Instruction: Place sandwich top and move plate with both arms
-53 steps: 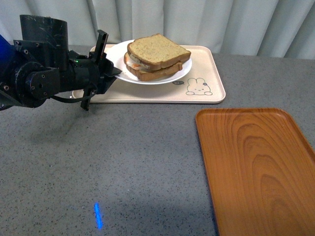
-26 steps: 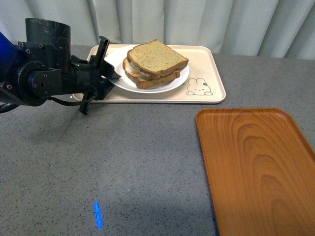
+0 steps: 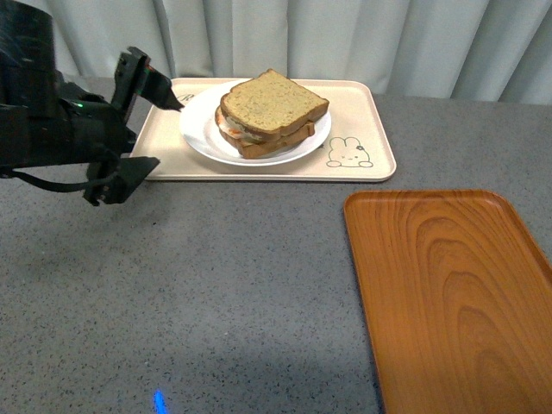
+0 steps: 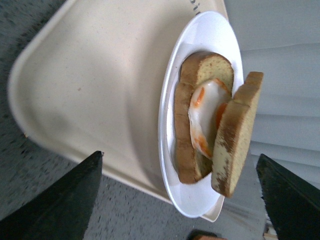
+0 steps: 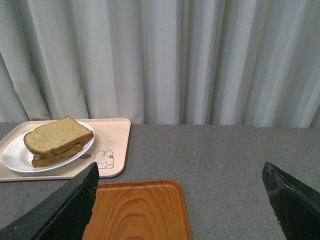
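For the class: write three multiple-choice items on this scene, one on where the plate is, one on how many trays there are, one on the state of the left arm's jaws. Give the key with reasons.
1. Where is the plate?
A. on the beige rabbit tray
B. on the orange tray
C. on the bare table

2. How many trays are in view?
A. one
B. two
C. three

3. The left gripper is:
A. shut on the plate
B. open, holding nothing
C. shut on the sandwich top

Key: 1 A, the plate sits inside the beige tray's rim. 2 B, the beige tray and the orange tray. 3 B, its jaws stand apart beside the tray; the sandwich top lies on the sandwich.
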`<state>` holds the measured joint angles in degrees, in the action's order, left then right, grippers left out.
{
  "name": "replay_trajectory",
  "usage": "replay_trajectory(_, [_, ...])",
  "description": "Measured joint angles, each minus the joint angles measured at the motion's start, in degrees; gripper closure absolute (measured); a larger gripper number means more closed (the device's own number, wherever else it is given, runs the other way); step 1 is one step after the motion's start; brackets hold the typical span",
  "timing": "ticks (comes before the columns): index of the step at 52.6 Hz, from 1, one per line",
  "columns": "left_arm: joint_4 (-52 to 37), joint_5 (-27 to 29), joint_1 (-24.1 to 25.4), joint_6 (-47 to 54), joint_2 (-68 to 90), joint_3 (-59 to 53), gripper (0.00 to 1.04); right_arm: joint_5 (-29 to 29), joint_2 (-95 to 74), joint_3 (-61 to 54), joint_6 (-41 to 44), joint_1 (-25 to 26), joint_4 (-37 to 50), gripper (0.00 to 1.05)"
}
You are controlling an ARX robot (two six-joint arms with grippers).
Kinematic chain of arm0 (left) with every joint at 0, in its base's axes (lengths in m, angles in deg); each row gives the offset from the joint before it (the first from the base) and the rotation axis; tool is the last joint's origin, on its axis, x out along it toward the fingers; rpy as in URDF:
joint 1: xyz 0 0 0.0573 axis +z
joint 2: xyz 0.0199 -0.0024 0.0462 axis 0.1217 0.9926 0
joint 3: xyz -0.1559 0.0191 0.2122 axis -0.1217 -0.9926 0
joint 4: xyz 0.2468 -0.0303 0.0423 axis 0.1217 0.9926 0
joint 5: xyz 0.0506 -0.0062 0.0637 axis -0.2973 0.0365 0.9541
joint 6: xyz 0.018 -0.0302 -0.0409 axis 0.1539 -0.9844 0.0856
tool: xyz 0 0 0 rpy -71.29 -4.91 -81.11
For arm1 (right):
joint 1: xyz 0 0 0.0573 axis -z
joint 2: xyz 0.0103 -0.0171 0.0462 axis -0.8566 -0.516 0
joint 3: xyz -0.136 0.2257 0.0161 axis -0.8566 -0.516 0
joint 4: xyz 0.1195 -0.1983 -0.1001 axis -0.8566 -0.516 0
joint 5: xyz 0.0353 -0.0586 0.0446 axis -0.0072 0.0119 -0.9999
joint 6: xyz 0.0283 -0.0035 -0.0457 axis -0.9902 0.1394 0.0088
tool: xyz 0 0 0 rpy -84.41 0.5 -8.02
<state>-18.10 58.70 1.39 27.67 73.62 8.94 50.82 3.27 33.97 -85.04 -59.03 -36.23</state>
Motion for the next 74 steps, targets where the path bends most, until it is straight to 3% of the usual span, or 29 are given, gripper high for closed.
replay_trajectory(3, [0.1,0.9,0.5,1.7,-3.8,-3.7,0.04,0.0,0.0,0.0,0.0,0.0,0.0,0.09])
replay_trajectory(9, [1.8,2.9,1.8,6.0,-11.5,-11.3,0.07,0.0,0.0,0.0,0.0,0.0,0.0,0.09])
replay_trajectory(21, [3.3,1.7,5.1,13.3,-28.4,-27.6,0.06,0.0,0.0,0.0,0.0,0.0,0.0,0.09])
replay_trajectory(31, [14.6,-2.0,8.7,16.8,-53.9,-42.2,0.06,0.0,0.0,0.0,0.0,0.0,0.0,0.09])
replay_trajectory(37, [19.9,-0.9,9.2,19.0,-65.6,-45.3,0.07,0.0,0.0,0.0,0.0,0.0,0.0,0.09])
replay_trajectory(40, [4.3,7.8,7.1,27.7,-62.3,-49.4,0.17,0.0,0.0,0.0,0.0,0.0,0.0,0.09])
replay_trajectory(43, [-8.2,12.5,6.3,36.3,-60.2,-53.3,0.26,0.0,0.0,0.0,0.0,0.0,0.0,0.09])
replay_trajectory(48, [-18.8,14.2,5.8,48.2,-62.1,-56.5,0.4,0.0,-0.1,0.0,0.0,0.0,0.0,0.09])
replay_trajectory(54, [-10.0,14.6,5.7,56.5,-74.6,-55.9,0.65,0.0,0.0,0.0,0.0,0.0,-0.1,0.09])
replay_trajectory(62, [-1.8,14.6,5.7,59.1,-83.8,-57.3,1.01,0.0,0.0,0.0,0.0,0.0,-0.1,0.09])
replay_trajectory(74, [6.2,14.7,5.7,59.7,-93.0,-57.3,1.01,0.0,0.0,0.0,0.0,0.0,-0.1,0.09])
